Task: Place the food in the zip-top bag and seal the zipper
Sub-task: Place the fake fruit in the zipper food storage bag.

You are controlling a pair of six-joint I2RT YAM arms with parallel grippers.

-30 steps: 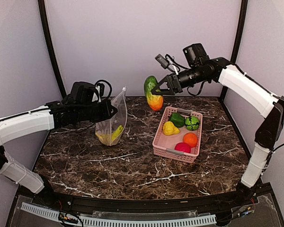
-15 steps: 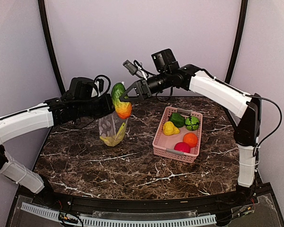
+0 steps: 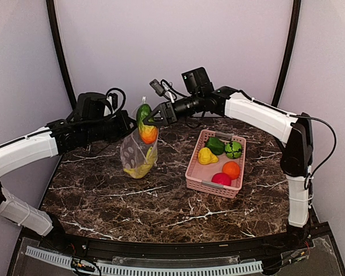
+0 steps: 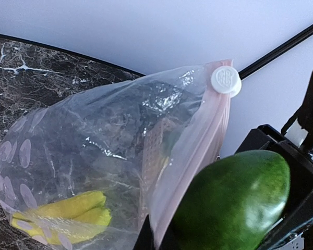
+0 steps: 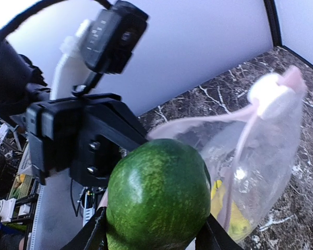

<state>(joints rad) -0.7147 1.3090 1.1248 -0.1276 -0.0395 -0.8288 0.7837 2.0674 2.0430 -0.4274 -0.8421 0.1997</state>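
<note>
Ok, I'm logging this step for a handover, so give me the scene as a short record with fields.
left gripper: shut on the bag's top edge, holding it up
right gripper: gripping a green-and-orange fruit at the bag's mouth
bag: hanging, unsealed, a banana at the bottom
basket: on the table, five more pieces inside

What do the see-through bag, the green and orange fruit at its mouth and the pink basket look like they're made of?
Clear dotted bag: thin soft plastic film, glossy; it crinkles, sags and shows the yellow toy food inside.
Green-and-orange toy fruit: probably hard moulded plastic, smooth with a sheen.
Pink lattice basket: likely rigid plastic, fairly matte, with moulded openwork walls.
</note>
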